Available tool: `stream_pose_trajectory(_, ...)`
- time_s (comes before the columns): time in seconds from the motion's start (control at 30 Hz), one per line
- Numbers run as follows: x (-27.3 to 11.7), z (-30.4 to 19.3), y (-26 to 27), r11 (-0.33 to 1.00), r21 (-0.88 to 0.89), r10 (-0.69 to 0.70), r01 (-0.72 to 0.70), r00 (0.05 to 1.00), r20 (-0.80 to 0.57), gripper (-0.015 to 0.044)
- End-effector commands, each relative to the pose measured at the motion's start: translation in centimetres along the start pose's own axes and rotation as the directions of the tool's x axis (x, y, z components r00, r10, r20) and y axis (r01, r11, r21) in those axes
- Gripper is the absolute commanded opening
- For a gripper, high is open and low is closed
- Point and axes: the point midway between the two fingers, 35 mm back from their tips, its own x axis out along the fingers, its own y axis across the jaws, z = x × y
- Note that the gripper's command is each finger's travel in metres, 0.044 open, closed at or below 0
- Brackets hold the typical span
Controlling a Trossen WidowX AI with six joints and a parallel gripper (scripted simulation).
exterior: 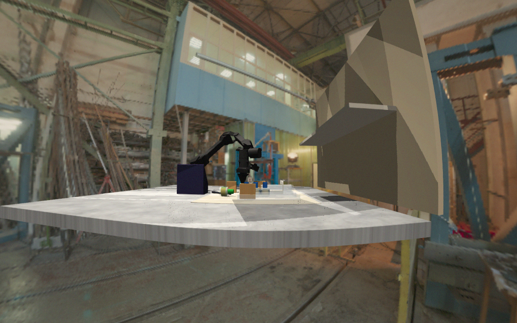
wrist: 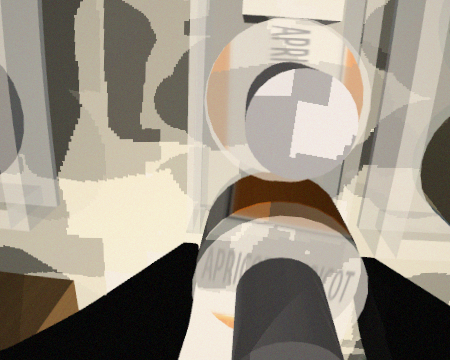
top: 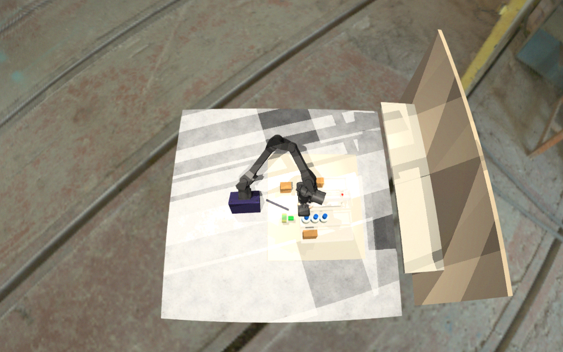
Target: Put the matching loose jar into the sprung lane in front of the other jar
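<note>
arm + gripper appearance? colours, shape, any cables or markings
The arm is matte black to dark grey throughout, built of slim links with rounded joint housings, on a dark navy box base. The gripper shows two broad, flat black fingers tapering inward. No cables, labels or markings are visible.

Three blue-lidded jars [top: 314, 217], orange-brown blocks [top: 310, 234], a navy base box [top: 244, 202], green jar [top: 287, 217].
</note>
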Motion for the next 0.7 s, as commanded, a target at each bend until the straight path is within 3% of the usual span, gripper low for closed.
stream_pose_trajectory(0.0, 0.16, 0.76, 0.24, 1.0, -0.013, 0.007, -0.007, 1.0, 0.009, 0.0)
stream_pose_trajectory(0.67, 0.17, 1.53, 0.36, 1.0, -0.014, 0.007, -0.007, 1.0, 0.009, 0.0)
